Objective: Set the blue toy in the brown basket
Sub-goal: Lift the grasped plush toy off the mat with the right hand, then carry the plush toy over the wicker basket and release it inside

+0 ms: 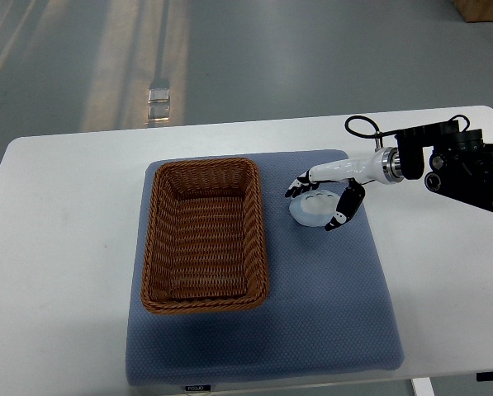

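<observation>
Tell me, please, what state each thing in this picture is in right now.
Blue toy: on the blue mat, right of the basket, under the right hand.
Right hand: fingers curled around the toy, which sits on the mat.
Brown basket: upright on the mat, empty.
Blue mat: flat on the white table.

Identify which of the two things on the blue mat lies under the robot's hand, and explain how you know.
The pale blue toy: the right hand arches over it. The brown basket sits apart, empty.

The right hand (322, 196) partly hides the pale toy (310, 211); contact seems unclear.
</observation>
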Available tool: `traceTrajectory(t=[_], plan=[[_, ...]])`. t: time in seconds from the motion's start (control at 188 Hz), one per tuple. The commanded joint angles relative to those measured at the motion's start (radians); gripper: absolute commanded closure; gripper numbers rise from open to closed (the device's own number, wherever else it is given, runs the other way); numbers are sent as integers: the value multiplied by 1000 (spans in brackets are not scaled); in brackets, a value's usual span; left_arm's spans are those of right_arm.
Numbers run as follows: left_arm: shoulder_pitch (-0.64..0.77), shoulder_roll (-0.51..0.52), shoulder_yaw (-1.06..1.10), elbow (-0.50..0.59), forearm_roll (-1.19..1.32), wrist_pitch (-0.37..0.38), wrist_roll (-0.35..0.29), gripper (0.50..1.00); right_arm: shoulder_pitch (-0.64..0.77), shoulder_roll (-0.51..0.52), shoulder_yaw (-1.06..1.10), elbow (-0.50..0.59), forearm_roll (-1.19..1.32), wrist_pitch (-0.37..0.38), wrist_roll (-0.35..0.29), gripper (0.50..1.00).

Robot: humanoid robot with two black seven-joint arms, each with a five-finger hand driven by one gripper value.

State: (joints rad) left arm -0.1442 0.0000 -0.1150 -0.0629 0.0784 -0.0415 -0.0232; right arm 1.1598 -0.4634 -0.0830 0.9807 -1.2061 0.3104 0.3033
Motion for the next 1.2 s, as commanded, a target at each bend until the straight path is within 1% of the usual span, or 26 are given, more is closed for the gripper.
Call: traceTrajectory(t=[0.0,0.085,0.112,0.149,0.176,0.186,0.229,0.245,0.282,0.309,0.319,0.33,0.404,0.473,0.569,0.745,0.968,1.197], plan=[[0,0,0,0,1,0,0,500,-9,5,-4,-7,-7,-16,-7,668],[0,0,0,0,0,0,0,500,-19,5,-4,-11,-12,-24,-12,681],[0,0,0,0,0,0,0,500,-22,5,-4,-11,-12,-25,-13,699],[-2,0,0,0,0,0,0,500,-23,5,-3,-13,-12,-25,-13,709],[-2,0,0,0,0,0,0,500,-23,5,-4,-13,-13,-25,-13,730],[-2,0,0,0,0,0,0,500,-23,5,-4,-13,-13,-25,-13,730],[-2,0,0,0,0,0,0,500,-25,5,-4,-13,-15,-27,-13,760],[-2,0,0,0,0,0,0,500,-25,5,-4,-14,-16,-25,-13,783],[-2,0,2,-1,0,0,0,500,-25,5,-4,-14,-20,-27,-13,807],[-2,0,2,-1,0,0,0,500,-25,5,-3,-14,-23,-28,-13,838],[-2,0,2,-1,0,0,0,500,-25,5,-3,-14,-23,-28,-13,838],[-2,0,0,-1,0,0,0,500,-25,3,-3,-16,-24,-30,-13,860],[-2,0,2,-1,0,0,0,500,-23,3,-3,-20,-26,-48,-13,901],[-2,0,2,-2,0,0,0,500,-16,-1,2,-20,-24,-57,-13,912],[-2,0,2,-3,0,0,0,500,-2,-3,17,-20,-20,-62,-12,912],[-2,0,2,-5,0,0,0,500,100,14,25,-20,-1,-65,-13,910],[-2,0,2,-5,0,0,0,500,172,147,25,-43,25,-63,-10,906],[-2,0,0,-3,0,0,0,500,189,324,23,-131,36,-63,-7,901]])
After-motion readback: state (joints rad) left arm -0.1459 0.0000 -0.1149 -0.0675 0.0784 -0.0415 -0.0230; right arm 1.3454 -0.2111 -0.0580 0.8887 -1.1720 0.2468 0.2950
